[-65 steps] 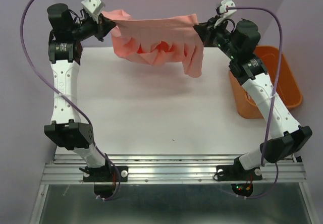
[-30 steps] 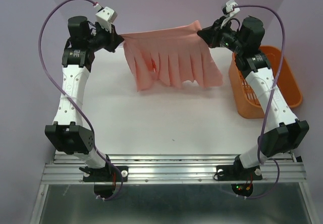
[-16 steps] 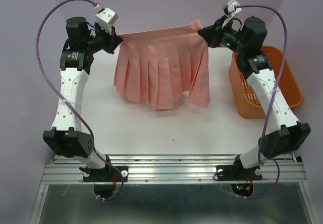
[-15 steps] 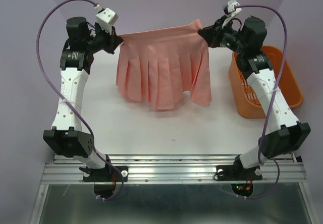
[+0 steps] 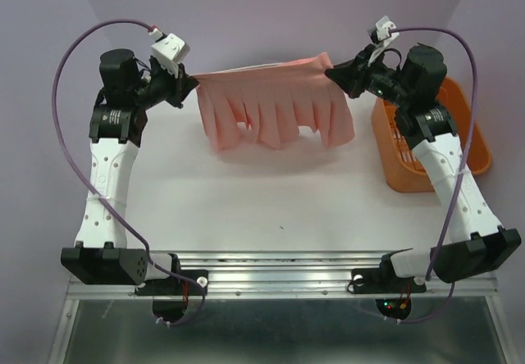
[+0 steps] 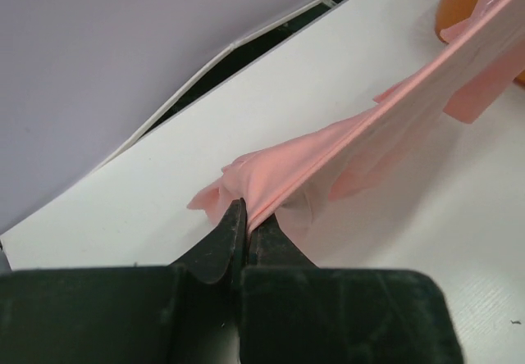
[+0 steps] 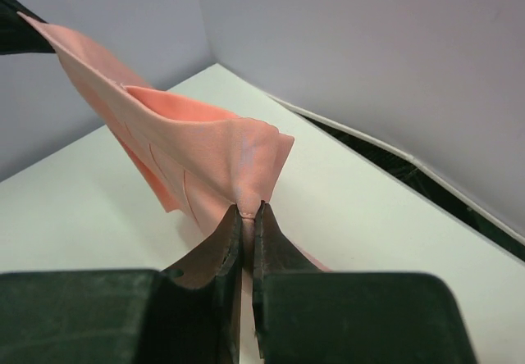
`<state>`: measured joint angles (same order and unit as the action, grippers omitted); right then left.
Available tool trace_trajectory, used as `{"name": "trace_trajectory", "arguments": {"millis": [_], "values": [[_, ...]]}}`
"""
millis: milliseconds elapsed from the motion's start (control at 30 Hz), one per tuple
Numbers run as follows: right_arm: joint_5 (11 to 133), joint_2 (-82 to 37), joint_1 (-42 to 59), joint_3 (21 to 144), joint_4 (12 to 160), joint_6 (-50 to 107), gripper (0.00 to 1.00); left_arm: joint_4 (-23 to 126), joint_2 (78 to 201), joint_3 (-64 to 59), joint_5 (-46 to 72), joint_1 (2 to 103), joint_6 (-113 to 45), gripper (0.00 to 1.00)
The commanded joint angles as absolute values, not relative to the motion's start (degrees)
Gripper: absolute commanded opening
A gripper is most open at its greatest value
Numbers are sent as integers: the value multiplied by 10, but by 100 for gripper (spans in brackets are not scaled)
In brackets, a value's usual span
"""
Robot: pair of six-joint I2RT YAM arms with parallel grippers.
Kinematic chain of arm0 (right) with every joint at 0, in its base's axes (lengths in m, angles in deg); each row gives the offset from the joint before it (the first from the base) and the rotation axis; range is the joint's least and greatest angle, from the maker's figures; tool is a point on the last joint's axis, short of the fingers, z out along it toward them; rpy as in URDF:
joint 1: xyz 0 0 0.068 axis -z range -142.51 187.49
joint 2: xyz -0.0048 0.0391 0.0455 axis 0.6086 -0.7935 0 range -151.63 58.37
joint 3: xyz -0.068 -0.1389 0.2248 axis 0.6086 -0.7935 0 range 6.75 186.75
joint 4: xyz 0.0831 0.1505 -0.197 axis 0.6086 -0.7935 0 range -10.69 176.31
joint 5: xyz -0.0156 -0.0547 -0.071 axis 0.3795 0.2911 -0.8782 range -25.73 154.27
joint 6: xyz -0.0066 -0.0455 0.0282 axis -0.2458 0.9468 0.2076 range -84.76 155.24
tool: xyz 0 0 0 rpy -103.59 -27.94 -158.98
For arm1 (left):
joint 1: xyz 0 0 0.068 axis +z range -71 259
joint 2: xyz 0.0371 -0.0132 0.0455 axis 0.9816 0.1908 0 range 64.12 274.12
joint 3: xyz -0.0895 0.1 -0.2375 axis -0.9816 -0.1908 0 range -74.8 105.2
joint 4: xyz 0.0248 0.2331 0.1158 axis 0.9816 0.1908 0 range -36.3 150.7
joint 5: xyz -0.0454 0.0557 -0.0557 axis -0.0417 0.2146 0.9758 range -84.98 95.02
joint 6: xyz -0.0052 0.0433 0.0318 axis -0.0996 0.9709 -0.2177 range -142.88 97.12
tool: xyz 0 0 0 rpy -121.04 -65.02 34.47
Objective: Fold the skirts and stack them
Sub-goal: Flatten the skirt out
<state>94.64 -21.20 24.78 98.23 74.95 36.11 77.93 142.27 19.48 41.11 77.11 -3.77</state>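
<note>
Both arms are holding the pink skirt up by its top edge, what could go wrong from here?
The left tool and right tool each pinch only a thin bit of the skirt at its top corners; a tug could slip one free.
The hem hangs uneven and bunched, so laying it down may leave creases.
Its right side hangs near the orange basket and might snag.

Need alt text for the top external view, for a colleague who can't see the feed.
The left gripper and right gripper each pinch a top corner of a salmon-pink pleated skirt, holding it stretched between them over the far side of the table. An orange basket sits by its right edge.
</note>
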Motion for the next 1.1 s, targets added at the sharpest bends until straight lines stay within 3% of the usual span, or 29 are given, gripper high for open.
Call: {"name": "trace_trajectory", "arguments": {"millis": [0, 167, 333, 600, 633, 667, 700, 733, 767, 900, 1067], "values": [[890, -106, 296, 951, 747, 409, 1, 761, 1315, 156, 316, 805, -1, 0], [899, -8, 296, 917, 704, 399, 1, 789, 1210, 104, 311, 805, 8, 0], [877, 36, 296, 886, 673, 407, 1, 831, 1190, 100, 311, 804, 18, 0], [797, -92, 296, 819, 734, 400, 1, 846, 1324, 80, 289, 801, -21, 0], [795, -136, 296, 820, 759, 396, 4, 838, 1365, 81, 284, 800, -40, 4], [797, -160, 296, 824, 771, 390, 8, 830, 1390, 81, 281, 801, -49, 8], [793, -184, 296, 830, 782, 375, 30, 811, 1414, 90, 278, 801, -57, 15], [786, -209, 296, 851, 792, 369, 50, 800, 1440, 98, 275, 800, -67, 31], [776, -266, 296, 870, 799, 364, 73, 795, 1498, 131, 270, 799, -79, 41], [697, -404, 296, 1013, 751, 363, 94, 861, 1643, 289, 259, 800, -88, 69], [756, -455, 296, 1091, 695, 373, 95, 896, 1684, 355, 223, 800, -74, 73]]}}
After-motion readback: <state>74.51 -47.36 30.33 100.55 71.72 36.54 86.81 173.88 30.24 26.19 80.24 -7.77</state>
